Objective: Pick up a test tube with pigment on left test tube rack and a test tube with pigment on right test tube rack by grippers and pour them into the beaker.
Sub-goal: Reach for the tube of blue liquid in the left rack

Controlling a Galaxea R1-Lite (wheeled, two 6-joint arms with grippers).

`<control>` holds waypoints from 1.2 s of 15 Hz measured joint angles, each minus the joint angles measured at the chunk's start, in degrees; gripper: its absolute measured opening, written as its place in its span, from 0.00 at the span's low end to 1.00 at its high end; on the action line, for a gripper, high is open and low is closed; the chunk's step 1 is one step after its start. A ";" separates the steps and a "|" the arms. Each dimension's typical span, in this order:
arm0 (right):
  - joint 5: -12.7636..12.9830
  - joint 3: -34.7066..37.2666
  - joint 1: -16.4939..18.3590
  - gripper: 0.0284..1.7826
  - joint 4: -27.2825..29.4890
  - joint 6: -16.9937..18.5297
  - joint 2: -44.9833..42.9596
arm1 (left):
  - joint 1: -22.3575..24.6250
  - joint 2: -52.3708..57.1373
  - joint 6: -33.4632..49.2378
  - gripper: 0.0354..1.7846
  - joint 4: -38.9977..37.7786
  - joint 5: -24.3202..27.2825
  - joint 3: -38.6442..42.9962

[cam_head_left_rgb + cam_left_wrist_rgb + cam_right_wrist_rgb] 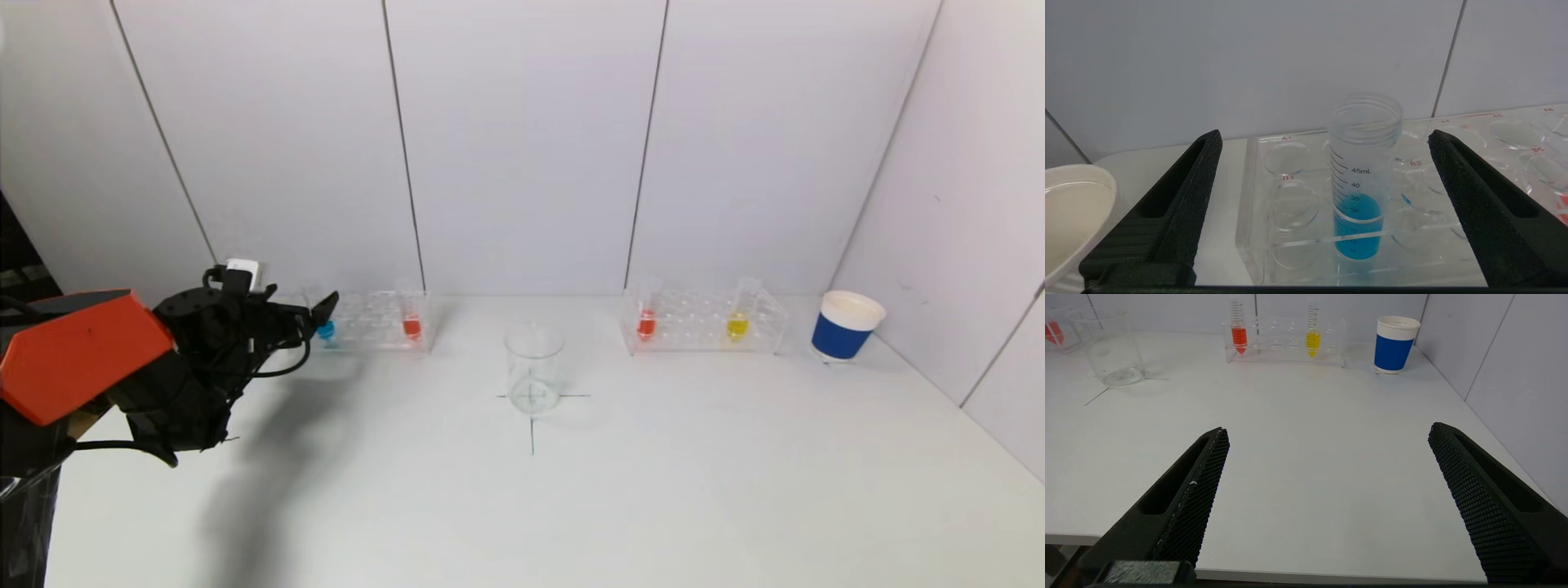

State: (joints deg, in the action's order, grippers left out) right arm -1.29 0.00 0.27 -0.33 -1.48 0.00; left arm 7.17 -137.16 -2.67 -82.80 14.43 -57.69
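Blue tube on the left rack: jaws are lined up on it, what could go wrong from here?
1. The left gripper is open around the blue tube, which has no cap; a tilted lift could spill it.
2. The clear rack is light-looking and might drag up with the tube.
3. A white cup sits beside one jaw and could get bumped.

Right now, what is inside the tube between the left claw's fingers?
Blue liquid fills the lower part of the blue tube; above it the tube is clear and uncapped. It stands in the left rack. The open left claw is not touching it.
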 joint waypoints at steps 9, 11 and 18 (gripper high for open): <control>0.00 0.00 0.00 0.99 0.00 0.00 0.00 | -3.58 -0.39 -0.63 0.99 0.83 -5.25 -1.85; 0.00 0.00 0.00 0.99 0.00 0.02 0.00 | -3.71 -0.52 -0.66 0.99 1.16 -5.51 -2.16; 0.00 0.00 0.00 0.99 0.00 0.00 0.00 | -3.69 -0.72 -0.57 0.99 0.85 -5.60 -2.58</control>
State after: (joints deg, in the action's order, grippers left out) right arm -1.29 0.00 0.27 -0.33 -1.48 0.00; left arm 3.47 -137.88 -3.24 -81.95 8.84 -60.27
